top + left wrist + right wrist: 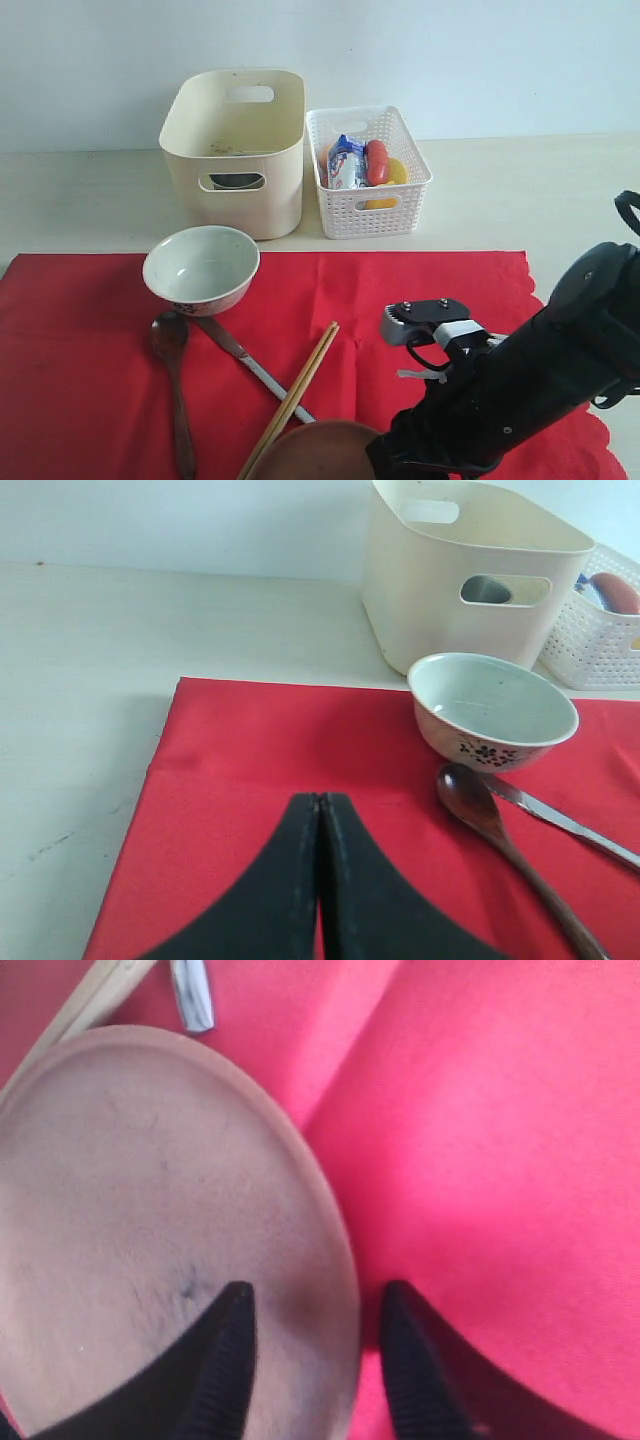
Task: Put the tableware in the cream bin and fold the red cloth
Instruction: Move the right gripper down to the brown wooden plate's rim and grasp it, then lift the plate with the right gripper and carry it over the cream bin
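Observation:
The red cloth point(90, 340) lies flat on the table. On it are a white bowl point(200, 268), a dark wooden spoon point(172, 370), a metal knife point(252, 366), wooden chopsticks point(296, 392) and a brown plate point(320, 452) at the front edge. A steel cup point(237, 181) shows through the handle hole of the cream bin point(232, 130). My right gripper point(315, 1305) is open and straddles the plate point(150, 1210) rim, one finger over the plate, the other over the cloth point(500, 1160). My left gripper point(320, 798) is shut and empty above the cloth point(250, 750), left of the bowl point(492, 708) and spoon point(470, 795).
A white lattice basket point(368, 200) with food packs stands right of the cream bin behind the cloth. The right arm point(530, 375) reaches low over the cloth's front right part. Bare table point(80, 200) lies left of the bin.

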Action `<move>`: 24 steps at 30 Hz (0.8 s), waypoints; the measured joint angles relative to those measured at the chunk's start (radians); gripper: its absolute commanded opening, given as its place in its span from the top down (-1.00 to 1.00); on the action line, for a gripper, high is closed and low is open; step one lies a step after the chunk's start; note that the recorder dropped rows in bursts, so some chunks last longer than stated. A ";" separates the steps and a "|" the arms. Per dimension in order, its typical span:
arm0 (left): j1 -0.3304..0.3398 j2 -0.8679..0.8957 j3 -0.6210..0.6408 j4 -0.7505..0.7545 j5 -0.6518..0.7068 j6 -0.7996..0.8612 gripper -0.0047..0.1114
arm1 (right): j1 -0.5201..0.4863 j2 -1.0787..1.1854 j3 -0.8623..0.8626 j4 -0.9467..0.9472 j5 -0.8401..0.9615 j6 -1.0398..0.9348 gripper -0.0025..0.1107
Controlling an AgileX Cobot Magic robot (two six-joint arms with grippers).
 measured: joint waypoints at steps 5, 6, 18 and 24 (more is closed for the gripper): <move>0.000 0.000 0.000 0.000 0.000 0.000 0.92 | 0.000 0.008 -0.001 -0.002 -0.013 -0.002 0.96; 0.000 0.000 0.000 0.000 0.000 0.000 0.92 | 0.000 0.008 -0.001 -0.002 -0.013 -0.002 0.96; 0.000 0.000 0.000 0.000 0.000 0.000 0.92 | 0.000 -0.064 0.003 -0.039 -0.046 -0.007 0.96; 0.000 0.000 0.000 0.000 0.000 0.000 0.92 | 0.000 -0.238 0.004 -0.060 -0.049 -0.009 0.96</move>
